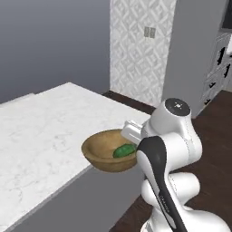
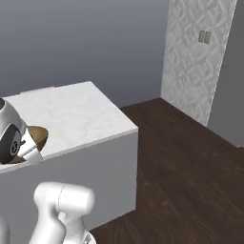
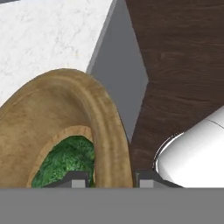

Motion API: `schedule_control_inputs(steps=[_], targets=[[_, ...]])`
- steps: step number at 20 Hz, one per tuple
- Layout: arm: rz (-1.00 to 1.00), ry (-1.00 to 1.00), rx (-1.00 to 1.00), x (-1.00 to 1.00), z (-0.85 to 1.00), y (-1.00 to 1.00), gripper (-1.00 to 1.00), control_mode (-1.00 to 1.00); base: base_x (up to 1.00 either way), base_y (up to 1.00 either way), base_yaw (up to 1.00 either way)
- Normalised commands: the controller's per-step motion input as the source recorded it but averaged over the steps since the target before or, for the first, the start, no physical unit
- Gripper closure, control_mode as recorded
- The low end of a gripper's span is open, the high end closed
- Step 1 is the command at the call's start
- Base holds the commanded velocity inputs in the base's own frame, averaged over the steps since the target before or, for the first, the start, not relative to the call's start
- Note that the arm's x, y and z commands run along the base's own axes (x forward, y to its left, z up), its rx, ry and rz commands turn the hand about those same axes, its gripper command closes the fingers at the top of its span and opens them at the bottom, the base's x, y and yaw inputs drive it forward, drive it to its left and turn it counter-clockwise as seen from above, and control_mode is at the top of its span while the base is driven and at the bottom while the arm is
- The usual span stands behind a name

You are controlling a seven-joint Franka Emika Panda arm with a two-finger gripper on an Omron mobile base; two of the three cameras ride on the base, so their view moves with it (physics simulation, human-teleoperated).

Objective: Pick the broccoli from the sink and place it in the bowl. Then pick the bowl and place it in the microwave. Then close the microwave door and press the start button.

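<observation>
Here, in the left base view, the bowl (image 1: 110, 155) hangs off the counter (image 1: 41, 136) edge, partly over the dark floor (image 1: 217, 113), carried level so that the broccoli (image 1: 124, 151) stays inside; the vegetable lies at about 3 o'clock within the bowl, next to the white hand. The hold is on the rim nearest the arm, which probably lets the far side enter the microwave first.

In the right base view, a brown sliver of the bowl (image 2: 37, 137) projects at 3 o'clock from the arm's wrist, above the counter (image 2: 76, 119) near its front edge.

In the hand view, the claw (image 3: 113, 178) is clamped on the bowl (image 3: 65, 118): one fingertip stands inside the wall, the other outside, with the thick rim between them. This pinch across the wall is why the jaws are nearly together yet not meeting. The broccoli (image 3: 65, 159) rests low in the hollow at 5 o'clock, close to the inner fingertip, with counter (image 3: 48, 35) and floor (image 3: 183, 57) beyond.
</observation>
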Motion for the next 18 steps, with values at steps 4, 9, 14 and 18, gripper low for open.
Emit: schedule_control_inputs(steps=[4,9,14,18], targets=[[0.00,0.00,0.00,0.00,0.00,0.00,1.00,1.00,0.18,-0.87,-0.64],[0.00,0.00,0.00,0.00,0.00,0.00,1.00,1.00,0.34,-0.99,-0.56],[0.00,0.00,0.00,0.00,0.00,0.00,1.00,1.00,0.68,-0.97,-0.49],[0.00,0.00,0.00,0.00,0.00,0.00,1.00,1.00,0.92,-0.92,-0.45]])
